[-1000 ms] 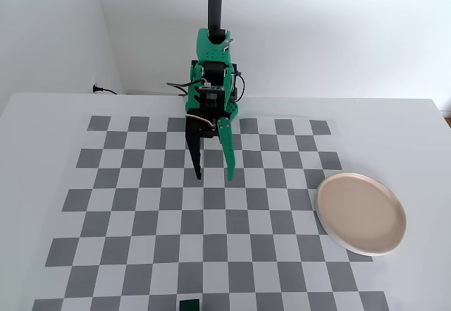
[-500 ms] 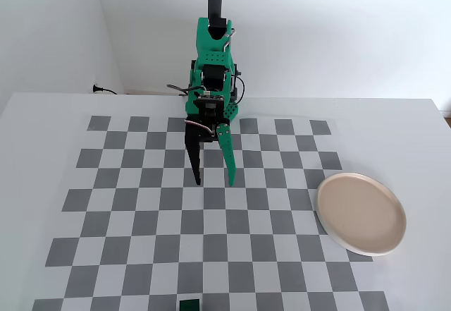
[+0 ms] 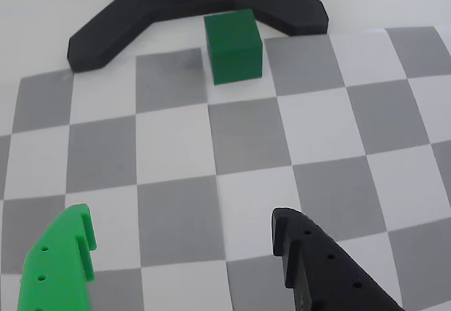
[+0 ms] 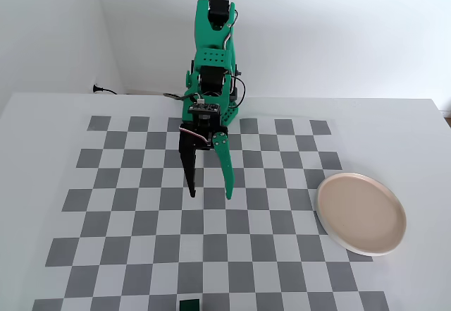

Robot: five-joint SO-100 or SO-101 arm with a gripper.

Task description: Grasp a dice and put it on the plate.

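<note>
The dice (image 3: 232,46) is a small dark green cube on the checkerboard, far ahead of my jaws in the wrist view. In the fixed view it (image 4: 189,304) sits at the bottom edge of the board. My gripper (image 3: 183,226) is open and empty, with a green finger (image 3: 67,254) on the left and a black finger (image 3: 310,254) on the right. In the fixed view the gripper (image 4: 210,194) hangs over the middle of the board, several squares from the dice. The pale beige plate (image 4: 361,214) lies empty at the right of the board; it is out of the wrist view.
A black stand base (image 3: 197,4) with spread legs sits just behind the dice in the wrist view. The green arm (image 4: 211,64) rises from the far side of the checkerboard (image 4: 127,205). White table surrounds the board.
</note>
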